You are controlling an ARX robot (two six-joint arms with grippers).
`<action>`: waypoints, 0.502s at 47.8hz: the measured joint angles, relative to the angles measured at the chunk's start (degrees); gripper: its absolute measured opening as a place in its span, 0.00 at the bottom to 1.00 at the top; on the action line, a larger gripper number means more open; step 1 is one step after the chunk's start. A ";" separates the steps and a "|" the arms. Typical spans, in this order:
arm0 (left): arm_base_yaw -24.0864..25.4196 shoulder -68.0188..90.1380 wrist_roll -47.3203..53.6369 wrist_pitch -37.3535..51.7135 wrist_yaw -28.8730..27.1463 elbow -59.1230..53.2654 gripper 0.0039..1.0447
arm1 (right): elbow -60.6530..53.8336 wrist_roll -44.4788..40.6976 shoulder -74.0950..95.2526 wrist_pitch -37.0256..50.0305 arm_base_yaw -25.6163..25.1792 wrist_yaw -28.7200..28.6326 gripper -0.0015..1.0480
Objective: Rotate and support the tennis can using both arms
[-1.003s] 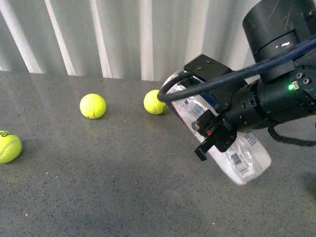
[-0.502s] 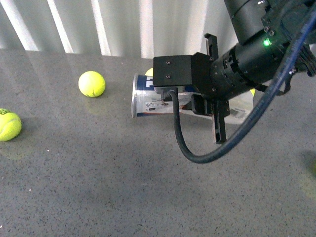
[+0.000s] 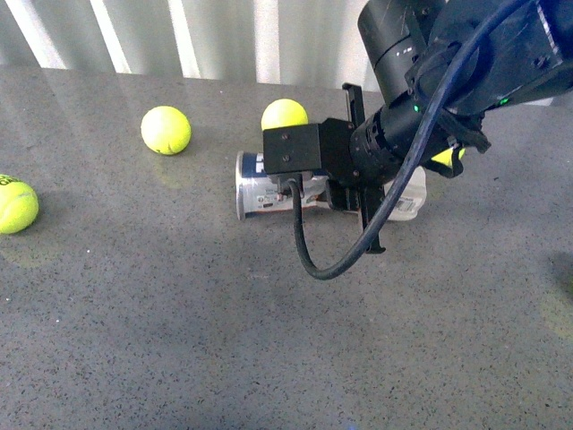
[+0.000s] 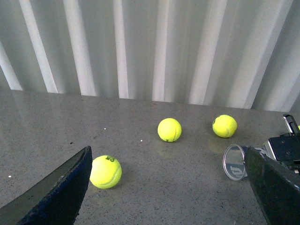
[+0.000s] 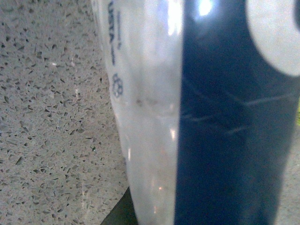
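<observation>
The tennis can lies on its side on the grey table, its rimmed end pointing left. My right gripper is shut across the can's middle, one finger above it and one below, and hides much of the label. In the right wrist view the can's clear wall and navy label fill the picture, with a dark finger at its edge. My left gripper hangs open and holds nothing, well to the left of the can's round end.
Tennis balls lie loose on the table: one at far left, one behind it, one just behind the can, and one partly hidden by the right arm. A white corrugated wall backs the table.
The right arm has turned the can from a steep tilt to lying level, then shifted it slightly back and down toward the table.
</observation>
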 joint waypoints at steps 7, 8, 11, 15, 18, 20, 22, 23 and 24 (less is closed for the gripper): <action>0.00 0.00 0.00 0.00 0.02 0.00 0.94 | -0.66 0.26 0.15 2.16 -0.07 0.79 0.13; 0.00 0.00 0.00 0.00 0.02 0.00 0.94 | -0.70 0.28 0.24 2.38 -0.07 0.96 0.13; 0.00 0.00 0.00 0.00 0.02 0.00 0.94 | -0.90 0.44 0.24 2.75 -0.04 1.25 0.20; 0.00 0.00 0.00 0.00 0.00 0.00 0.94 | -1.70 1.33 0.26 4.63 0.11 1.05 0.37; 0.00 0.00 0.00 0.00 0.00 0.00 0.94 | -2.21 1.92 0.26 5.14 0.24 0.66 0.43; 0.00 0.00 0.00 0.00 0.00 0.00 0.94 | -2.78 2.78 0.26 5.51 0.42 -0.07 0.50; 0.00 0.00 0.00 0.00 0.00 0.00 0.94 | -3.41 3.54 0.24 5.99 0.68 -0.61 0.57; 0.00 0.00 0.00 0.00 0.02 0.00 0.94 | -3.63 3.74 0.24 6.21 0.81 -0.72 0.60; 0.00 0.00 0.00 0.00 0.02 0.00 0.94 | -3.85 3.98 0.24 6.36 0.94 -0.92 0.65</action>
